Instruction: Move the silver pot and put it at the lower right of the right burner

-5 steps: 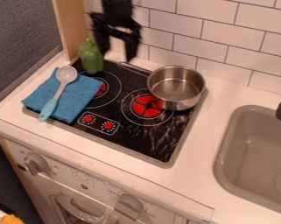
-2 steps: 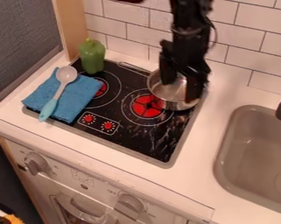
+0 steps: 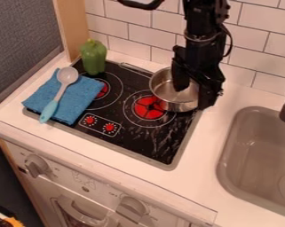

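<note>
The black gripper (image 3: 193, 96) is over the right side of the silver pot, its fingers apart. One finger (image 3: 180, 80) hangs inside the pot and the other is just outside its right wall, so the rim lies between them. The silver pot (image 3: 166, 98) stands upright at the back right of the stove, its handle pointing to the upper left. It partly overlaps the upper right of the right burner (image 3: 149, 108), which is red.
A blue cloth (image 3: 79, 97) with a spoon (image 3: 59, 91) on it covers the stove's left part. A green pepper (image 3: 93, 57) stands at the back left. The grey sink (image 3: 251, 159) is at the right, and a tiled wall rises behind.
From above the pepper, the gripper has moved right and down to the pot, most recently shifting slightly right to straddle its right rim. The pot has stayed in place.
</note>
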You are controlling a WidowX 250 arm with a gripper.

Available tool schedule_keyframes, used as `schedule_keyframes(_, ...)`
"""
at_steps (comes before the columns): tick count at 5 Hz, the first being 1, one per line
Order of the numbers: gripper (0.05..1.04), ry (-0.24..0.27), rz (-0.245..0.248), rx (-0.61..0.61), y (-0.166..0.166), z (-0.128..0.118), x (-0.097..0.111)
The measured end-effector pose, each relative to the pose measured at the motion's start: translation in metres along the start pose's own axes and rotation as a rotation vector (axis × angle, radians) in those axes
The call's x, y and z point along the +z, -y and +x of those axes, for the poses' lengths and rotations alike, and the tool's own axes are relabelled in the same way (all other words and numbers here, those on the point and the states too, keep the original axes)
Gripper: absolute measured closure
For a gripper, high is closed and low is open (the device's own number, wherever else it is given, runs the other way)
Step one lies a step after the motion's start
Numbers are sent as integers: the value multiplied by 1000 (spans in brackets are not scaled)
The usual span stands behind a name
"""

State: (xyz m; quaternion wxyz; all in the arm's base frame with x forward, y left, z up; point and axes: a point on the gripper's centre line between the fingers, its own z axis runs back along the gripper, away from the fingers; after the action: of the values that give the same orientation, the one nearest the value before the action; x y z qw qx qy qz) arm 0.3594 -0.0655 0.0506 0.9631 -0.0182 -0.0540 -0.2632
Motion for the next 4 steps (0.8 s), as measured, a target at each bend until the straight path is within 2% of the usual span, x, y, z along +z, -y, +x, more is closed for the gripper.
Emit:
schedule_keyframes(1,83,-11,-22,18,1,0,-14)
schedule_keyframes(2,143,-22,-31,48,-8,0,-26)
schedule_keyframes(3,433,-22,-49,55,-11,3,-34)
schedule_keyframes(4,726,-20,-44,51,-12,4,-33)
